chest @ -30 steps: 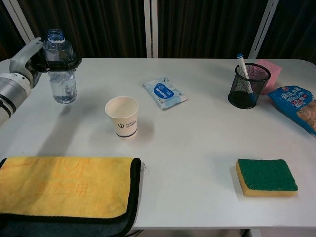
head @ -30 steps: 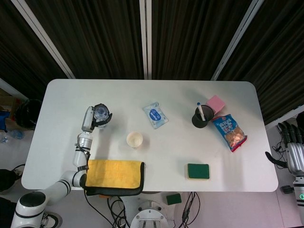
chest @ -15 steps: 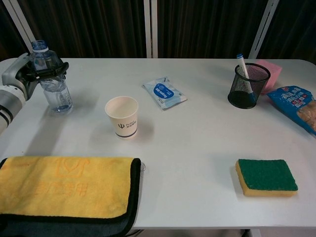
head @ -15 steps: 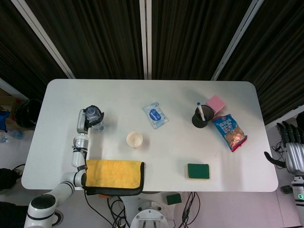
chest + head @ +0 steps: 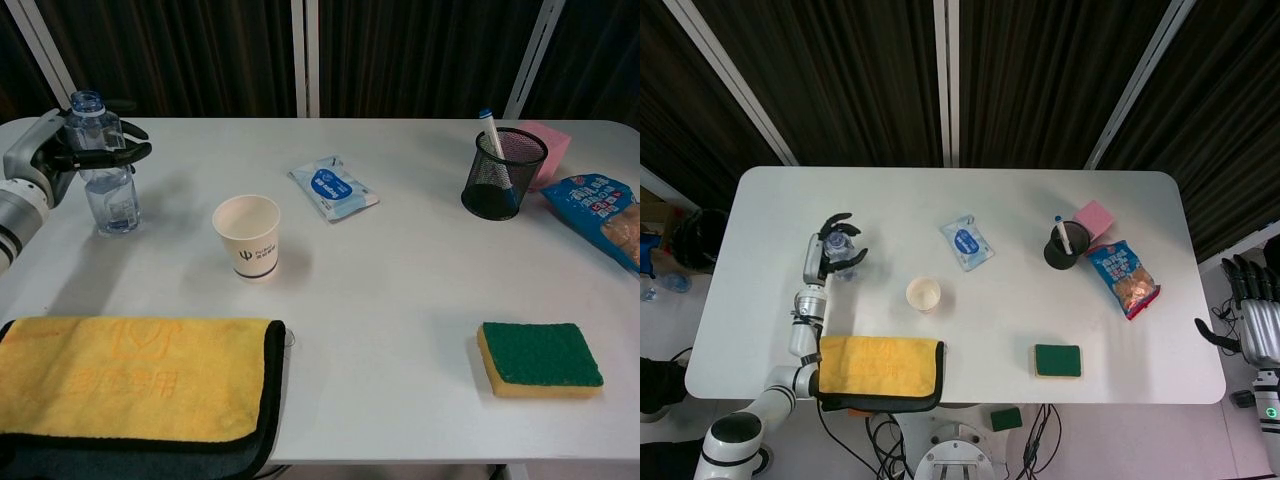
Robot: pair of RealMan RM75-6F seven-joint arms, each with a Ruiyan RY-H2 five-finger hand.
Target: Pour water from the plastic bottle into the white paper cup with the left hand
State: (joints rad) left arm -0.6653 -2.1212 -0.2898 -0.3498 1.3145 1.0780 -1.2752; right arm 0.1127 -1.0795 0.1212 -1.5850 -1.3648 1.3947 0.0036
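Bottle: the plastic bottle [image 5: 103, 165] is standing upright on the table [image 5: 400, 270], well to the left of the white paper cup [image 5: 249, 235] and a little behind it, so you are parking it clear of the cup.
Left hand: your left hand [image 5: 52, 155] is sitting just beside the bottle on its far-left side, with the fingers [image 5: 112, 153] spreading out around the bottle's neck; in the head view the fingers are fanning apart, and they appear to be letting go, though I cannot tell whether a pad is touching the plastic.
Cup: it is standing upright, mouth open; I cannot tell how much water is in it.
Right hand: your right hand [image 5: 1257, 312] is hanging off the table, far right of the cup, fingers apart and holding nothing.
Change: a second ago you were carrying the bottle in a closed grip, nearer the cup; now it is resting further left and your fingers are opening.
Judgement: the pour looks done and you are releasing.
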